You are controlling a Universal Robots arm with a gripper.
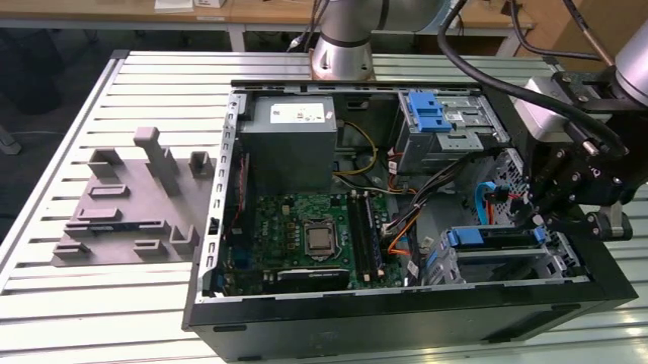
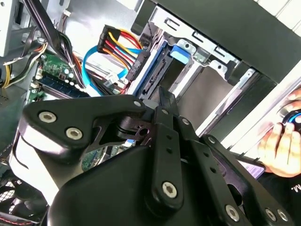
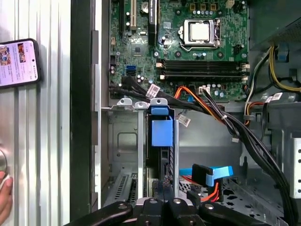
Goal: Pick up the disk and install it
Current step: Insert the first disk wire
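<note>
Up close, your gripper [image 3: 162, 205] is made of black metal bars w/ round silver screws. It hangs right over the drive slot. You can't tell if it grips anything or is loose, bc its own black arms hide the tip.

The disk [image 3: 162, 134] is standing on its thin edge in that slot, just under the gripper. You see its smooth blue plastic carrier on top & a dark thin side below it. In the exterior view the disk [image 1: 493, 237] sits in the low metal cage [image 1: 567, 262], at the exterior view's right side of the PC.

Next to the slot are bendy cables [image 3: 221, 115]: black, orange & a flat blue plug [image 3: 212, 173].

Farther in, the flat green board [image 1: 303, 235] has a shiny square chip holder [image 1: 319, 233] in the middle. Past it stands a plain grey metal box [image 1: 288, 136] w/ a white sticker; the print is too small to read. Beside that is another metal cage w/ a blue ridged latch [image 1: 430, 112].

The black PC case [image 1: 405, 326] lies open on a table [image 1: 102, 303] made of long silver metal slats. A grey plastic block w/ bumpy posts [image 1: 132, 205] sits on the table at the exterior view's left. In the first wrist view, a phone [image 3: 19, 63] w/ a lit screen lies on the slats, & a person's hand [image 3: 4, 197] is at the edge.

At the back stands the arm's round silver base [image 1: 344, 42], then a light wood bench [image 1: 253, 11].
</note>
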